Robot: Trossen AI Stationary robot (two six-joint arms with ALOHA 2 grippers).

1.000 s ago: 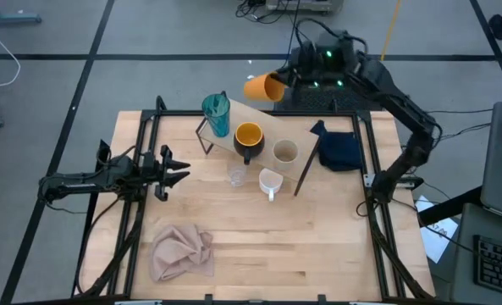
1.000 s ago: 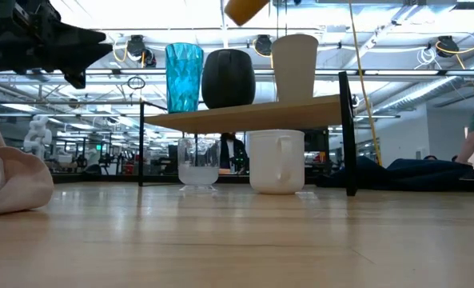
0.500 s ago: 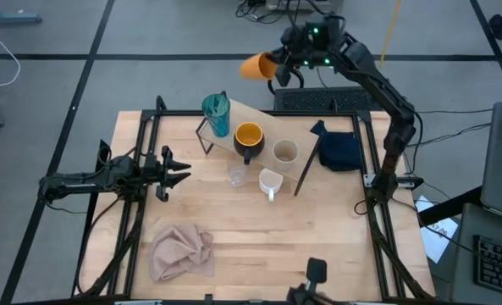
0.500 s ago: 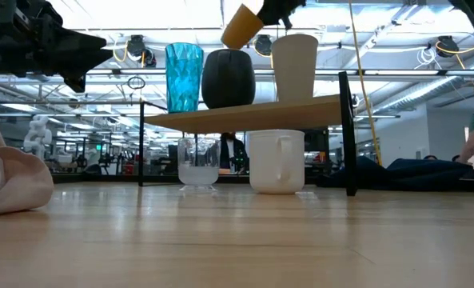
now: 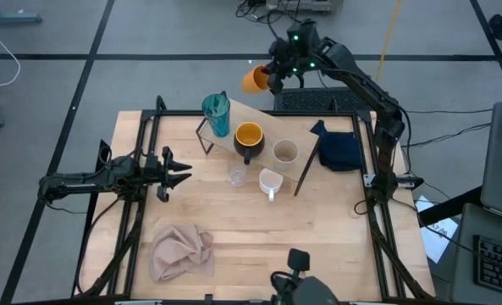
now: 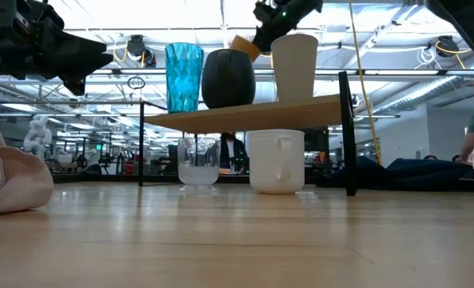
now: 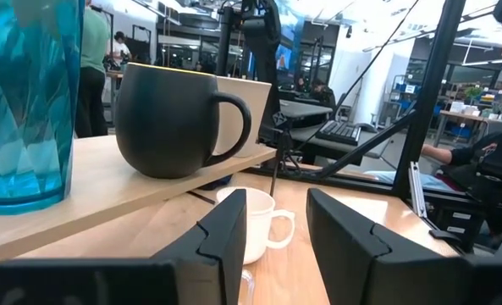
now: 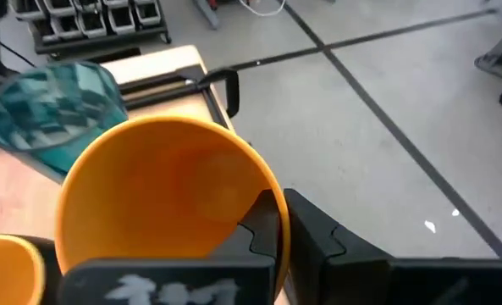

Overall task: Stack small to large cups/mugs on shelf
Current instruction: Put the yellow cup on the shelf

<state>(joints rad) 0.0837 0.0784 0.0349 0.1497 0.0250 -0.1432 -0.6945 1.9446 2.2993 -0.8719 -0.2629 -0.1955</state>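
Orange cup [image 5: 254, 79] hangs tilted in the air beyond the table's far edge, above and behind the shelf [image 5: 267, 127], with the right gripper [image 5: 273, 78] clamped on its rim, one finger inside the mouth and one outside [image 8: 272, 229]. On the shelf stand the teal tumbler [image 5: 217, 115], the black mug [image 5: 248, 140] and the beige cup [image 5: 285, 152], while the clear glass [image 5: 237, 176] and the white mug [image 5: 270, 182] sit on the tabletop just in front of it. Well apart from them, at the table's left side, the left gripper [image 5: 176, 172] hovers with its fingers parted around nothing.
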